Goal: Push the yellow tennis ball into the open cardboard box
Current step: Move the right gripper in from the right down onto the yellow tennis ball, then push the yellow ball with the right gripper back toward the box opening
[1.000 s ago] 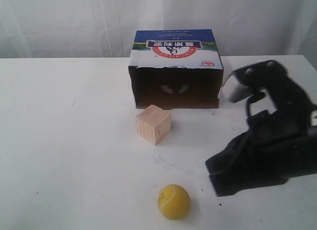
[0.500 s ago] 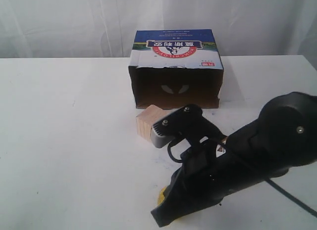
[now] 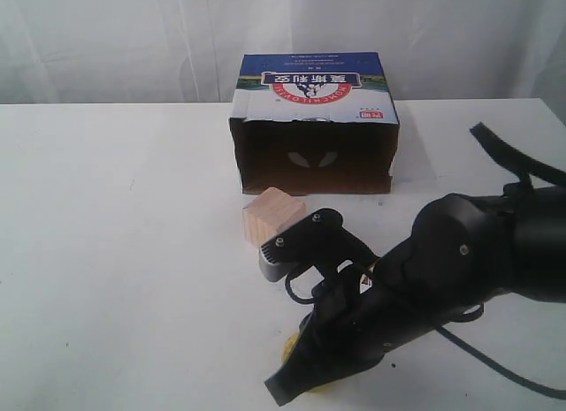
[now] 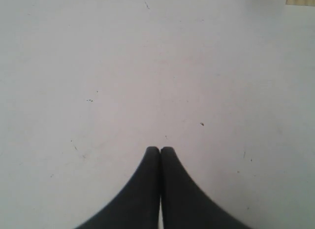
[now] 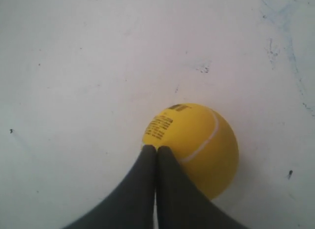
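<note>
My right tool [image 5: 156, 149] is pinched shut, its two tips pressed together with nothing between them. The closed point sits against the ball [image 5: 194, 147], beside the small printed text and a little off the ball's middle. My left tool [image 4: 160, 150] is also closed and empty, over bare bench [image 4: 98, 66] and away from the work.

In the exterior view the ball [image 3: 290, 347] is on the bench at the near edge, mostly hidden under my right arm, with only a yellow sliver showing. It is well apart from the box [image 3: 314, 88], whose dark mouth faces it. The cube [image 3: 270, 215] stands between them, just before the left part of the mouth.

I judge the ball to be light, springy and fuzzy, so it should roll at the slightest nudge. No grasp is needed. The closed tips should press on the side away from the box, centred. Pushed off-centre as now, it may slip sideways or run into the cube.
</note>
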Controlling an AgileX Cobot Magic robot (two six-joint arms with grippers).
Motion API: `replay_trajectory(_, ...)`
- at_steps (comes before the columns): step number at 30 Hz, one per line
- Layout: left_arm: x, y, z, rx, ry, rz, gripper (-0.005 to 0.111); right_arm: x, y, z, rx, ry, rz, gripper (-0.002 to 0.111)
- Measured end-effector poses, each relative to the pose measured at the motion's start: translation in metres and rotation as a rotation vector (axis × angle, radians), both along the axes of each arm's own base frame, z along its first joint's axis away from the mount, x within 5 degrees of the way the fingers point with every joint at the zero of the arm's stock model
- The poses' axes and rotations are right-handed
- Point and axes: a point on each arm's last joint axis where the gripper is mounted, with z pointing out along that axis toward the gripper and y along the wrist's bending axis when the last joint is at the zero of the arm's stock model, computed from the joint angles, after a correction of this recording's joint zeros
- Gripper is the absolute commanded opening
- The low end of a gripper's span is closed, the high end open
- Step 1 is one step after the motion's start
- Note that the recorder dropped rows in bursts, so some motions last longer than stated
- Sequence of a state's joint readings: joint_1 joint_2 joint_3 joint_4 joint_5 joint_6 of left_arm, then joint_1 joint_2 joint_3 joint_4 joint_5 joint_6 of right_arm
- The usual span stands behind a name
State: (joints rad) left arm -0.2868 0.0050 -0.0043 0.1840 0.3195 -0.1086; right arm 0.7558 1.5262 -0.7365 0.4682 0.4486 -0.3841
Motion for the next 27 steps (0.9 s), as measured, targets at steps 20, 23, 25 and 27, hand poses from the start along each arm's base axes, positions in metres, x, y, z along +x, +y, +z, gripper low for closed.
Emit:
replay_trajectory(20, 0.0, 0.0, 0.0, 0.0, 0.0, 0.0, 0.0, 0.052, -0.064, 0.06, -0.126, -0.138, -0.179, 0.0)
replay_trajectory(23, 0.0, 0.0, 0.0, 0.0, 0.0, 0.0, 0.0, 0.046, -0.066, 0.046, -0.153, -0.078, -0.18, 0.0)
replay_trajectory(25, 0.0, 0.0, 0.0, 0.0, 0.0, 0.0, 0.0, 0.047, -0.066, 0.035, -0.168, -0.063, -0.179, 0.0)
replay_trajectory(27, 0.0, 0.0, 0.0, 0.0, 0.0, 0.0, 0.0, 0.053, -0.064, 0.02, -0.192, -0.047, -0.174, 0.0)
